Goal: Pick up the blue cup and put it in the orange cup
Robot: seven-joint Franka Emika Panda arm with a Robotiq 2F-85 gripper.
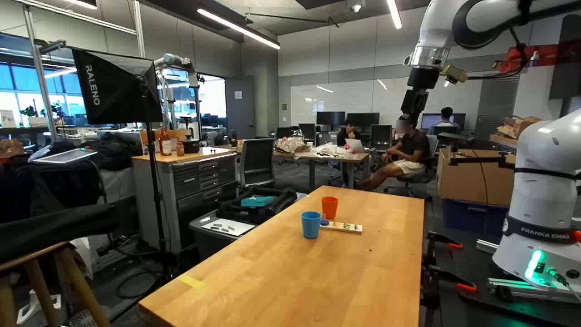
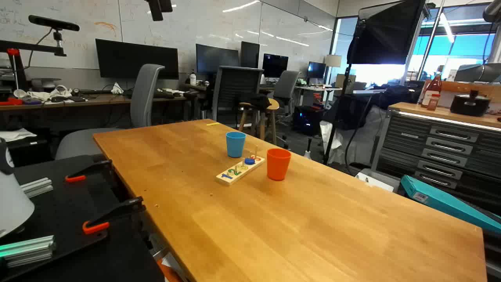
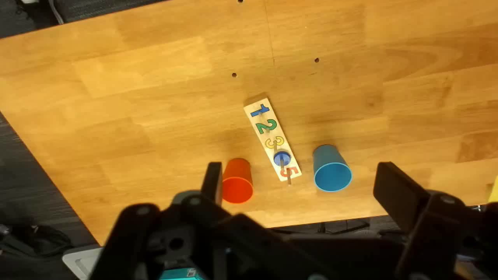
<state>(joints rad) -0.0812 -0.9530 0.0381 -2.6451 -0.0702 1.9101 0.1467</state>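
The gripper [image 3: 301,177] is held high, its fingers [image 3: 395,194] spread apart and nothing gripped, probably so the blue cup [image 3: 331,169] can be straddled. That cup is stood upright on the table [image 3: 389,97]; across the number board [image 3: 272,134], the orange cup [image 3: 238,181] is likewise set, mouth up, presumably for nesting. The finger gap is shown only by the wrist view; seated people [image 1: 413,147], only in an exterior view.

RALENO is running down the black fabric softbox [image 1: 120,88]; FRANKA EMIKA is marking the dark band [image 1: 517,229] round the white robot arm [image 1: 540,195]; the long pale wooden pegboard [image 3: 270,136] is showing 1, 2, 3, 5
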